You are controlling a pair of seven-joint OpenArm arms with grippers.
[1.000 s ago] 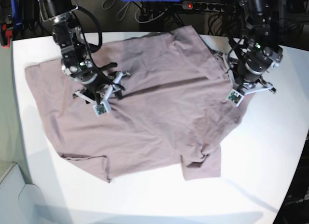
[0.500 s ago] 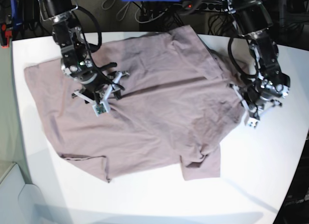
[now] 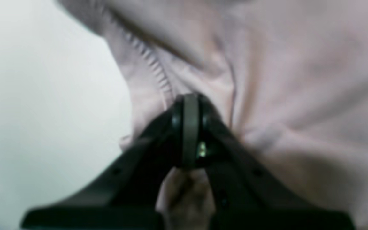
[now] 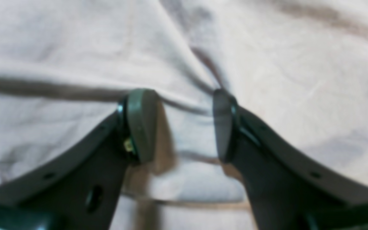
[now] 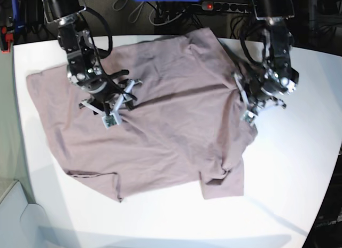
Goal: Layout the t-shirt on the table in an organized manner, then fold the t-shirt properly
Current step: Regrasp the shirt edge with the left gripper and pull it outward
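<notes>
The mauve-pink t-shirt lies spread and wrinkled on the white table. My left gripper is at the shirt's right edge. In the left wrist view the left gripper is shut on the t-shirt beside a stitched hem, with cloth showing between its fingers. My right gripper is down on the shirt's left part. In the right wrist view the right gripper is open, its fingertips on either side of a crease in the cloth.
Cables and a power strip lie beyond the table's far edge. Bare table shows in front of the shirt and to its right. One sleeve is bunched at the front.
My left gripper has moved down and to the left, from over the bare table back to the shirt's right edge, and that edge has drawn inward. The right arm has not moved.
</notes>
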